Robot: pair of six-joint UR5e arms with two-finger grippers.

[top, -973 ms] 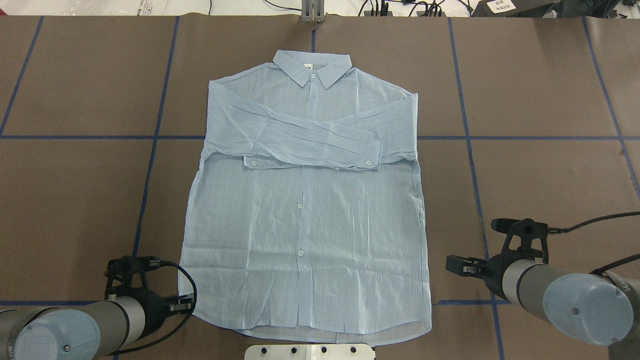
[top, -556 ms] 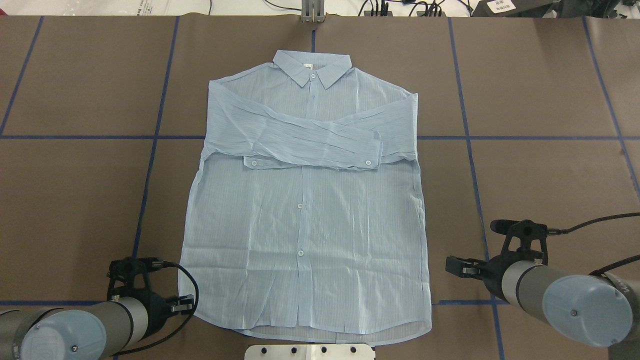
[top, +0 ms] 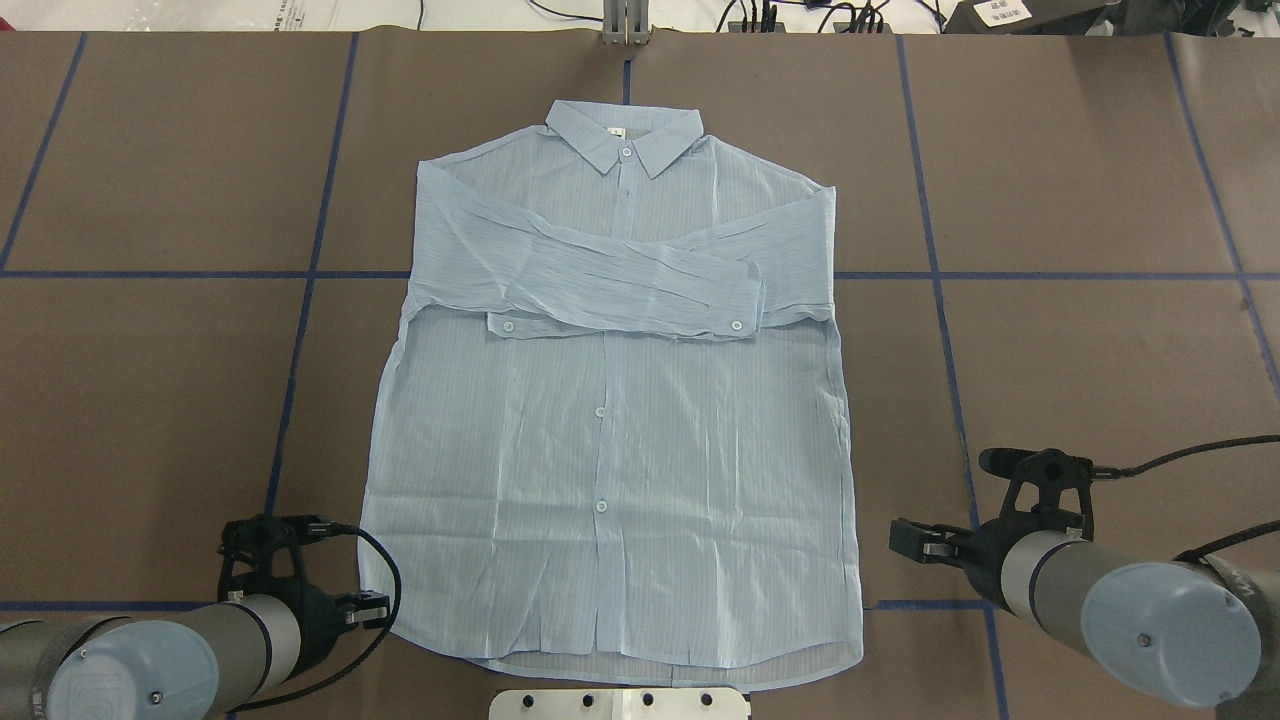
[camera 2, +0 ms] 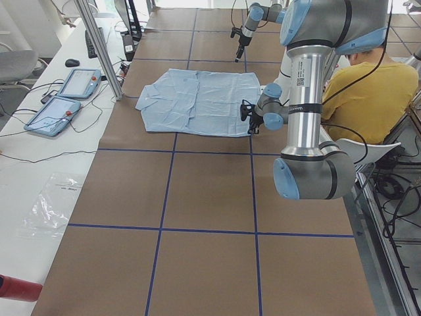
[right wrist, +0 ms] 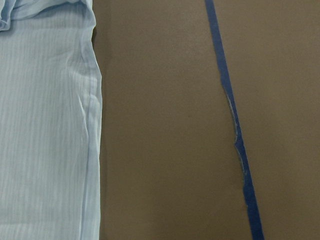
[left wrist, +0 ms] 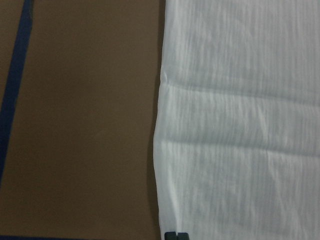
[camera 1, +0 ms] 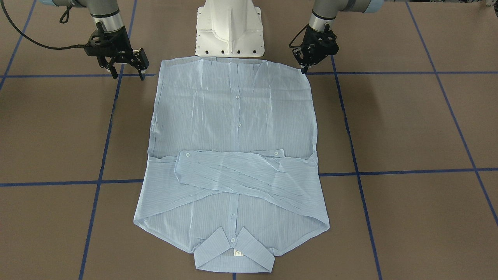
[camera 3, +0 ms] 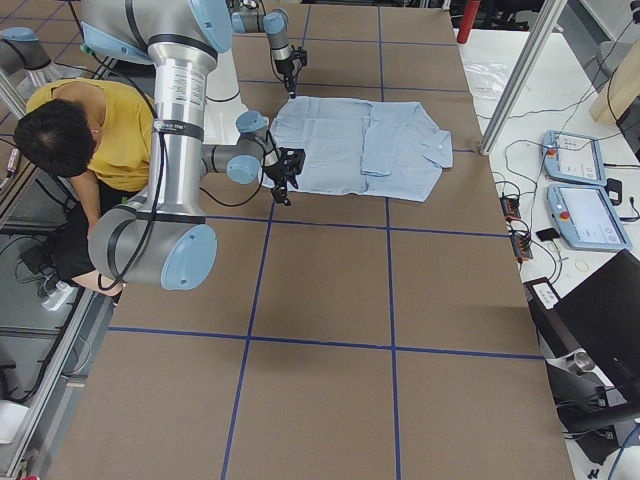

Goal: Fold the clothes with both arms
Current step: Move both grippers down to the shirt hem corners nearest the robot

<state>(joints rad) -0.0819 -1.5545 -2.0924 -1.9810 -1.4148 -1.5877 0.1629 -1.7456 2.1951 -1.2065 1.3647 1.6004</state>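
- Hovering over the near edge of the table (top: pixel 1080 350), the right gripper (camera 1: pixel 128 74) had its fingers spread apart and held nothing.
- Left gripper (camera 1: pixel 304 68) pointed down with the shirt's hem corner clamped in it. Its fingers were closed.
- Left gripper sat at the shirt's hem corner on the robot's left.
- Right gripper was near the opposite hem corner, with a strip of bare table between it and the cloth.
- The shirt (top: pixel 610 450) lay flat and front up, buttoned, in the middle of the table. Its hem lay at the near edge by the white pedestal base (camera 1: pixel 229 27), and its collar (top: pixel 625 135) pointed to the far edge.
- Done, judging from the layout: both sleeves (top: pixel 620 290) were folded in and crossed over the chest.
- Left to do, as a judgement: the body was unfolded at full length, so the hem-to-collar fold and any side folds remained.
- Likely step in hand: left gripper grasping its hem corner, right arm lining up on the other.
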